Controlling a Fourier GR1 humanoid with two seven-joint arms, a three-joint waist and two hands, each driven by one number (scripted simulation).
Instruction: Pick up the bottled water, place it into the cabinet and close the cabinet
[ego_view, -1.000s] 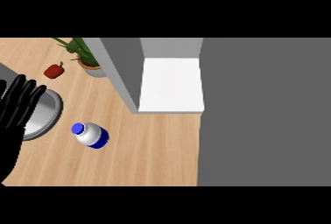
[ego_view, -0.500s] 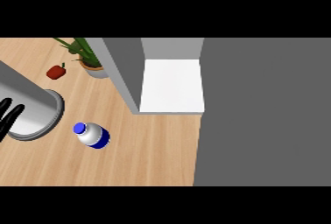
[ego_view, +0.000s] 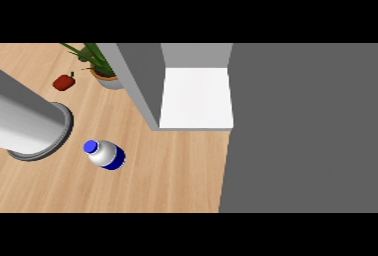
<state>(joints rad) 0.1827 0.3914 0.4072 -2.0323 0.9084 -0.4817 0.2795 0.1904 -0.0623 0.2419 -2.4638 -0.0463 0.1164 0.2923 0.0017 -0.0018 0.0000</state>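
Observation:
The bottled water (ego_view: 105, 154), clear with a blue cap and blue base, stands upright on the wooden counter (ego_view: 162, 175) at the lower left. The cabinet (ego_view: 196, 97) is open at the middle top, showing a white shelf, with its grey side panel (ego_view: 140, 80) to the left. A grey cylinder stands at the left edge, left of the bottle and apart from it. No hand shows in the view.
A round grey base (ego_view: 65, 127) lies under the cylinder, only its rim showing. A red pepper (ego_view: 65, 82) and a potted plant (ego_view: 103, 70) sit at the top left. A dark grey area (ego_view: 303, 130) fills the right.
The black hand at the left edge has slid out of view and no longer hides the grey cylinder. The bottle has not moved.

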